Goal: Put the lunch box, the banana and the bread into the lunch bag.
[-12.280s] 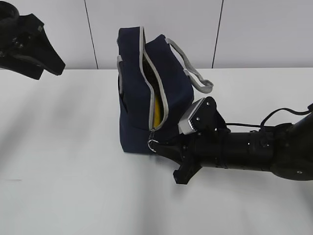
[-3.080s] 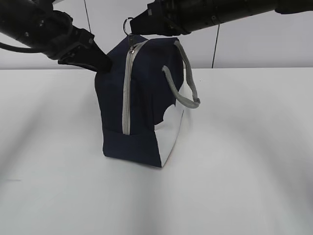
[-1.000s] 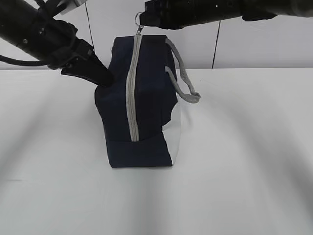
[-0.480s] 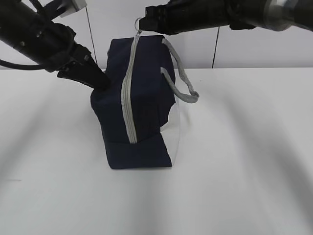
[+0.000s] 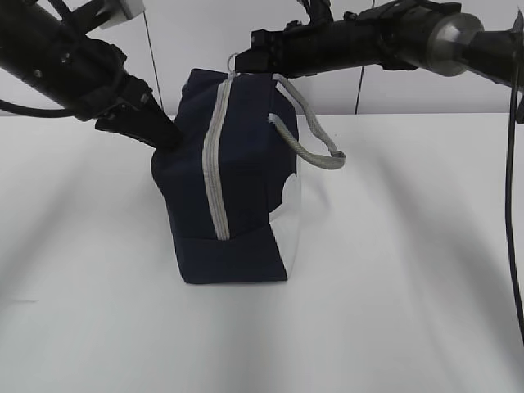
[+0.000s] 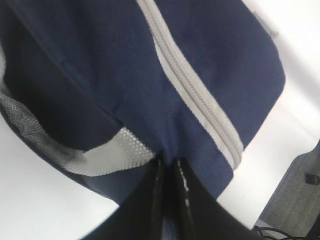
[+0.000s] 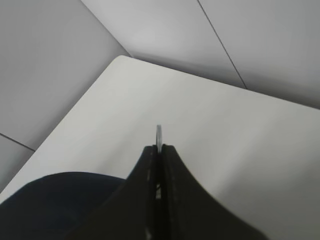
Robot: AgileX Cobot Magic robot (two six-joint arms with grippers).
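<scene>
White table [image 5: 409, 270], lunch bag [image 5: 246, 196] upright: left gripper [image 5: 164, 135] pinching fabric to steady it, right gripper [image 5: 250, 51] clamped on ring pull [image 7: 159, 134], zipping shut.

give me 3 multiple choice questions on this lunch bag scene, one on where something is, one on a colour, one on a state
1. Where does the left gripper meet the lunch bag?
A. at its upper left side
B. at the white end panel
C. on the strap handle

2. What colour is the zipper trim?
A. red
B. grey
C. yellow

3. What state is the zipper in?
A. wide open
B. closed along its visible length
C. torn off

Answers:
1 A: the exterior view shows its tip pressed into the fabric high on the left.
2 B: a grey strip runs up the navy bag.
3 B: no gap or foil lining shows, and the right gripper pinches the ring pull at the top.
</scene>
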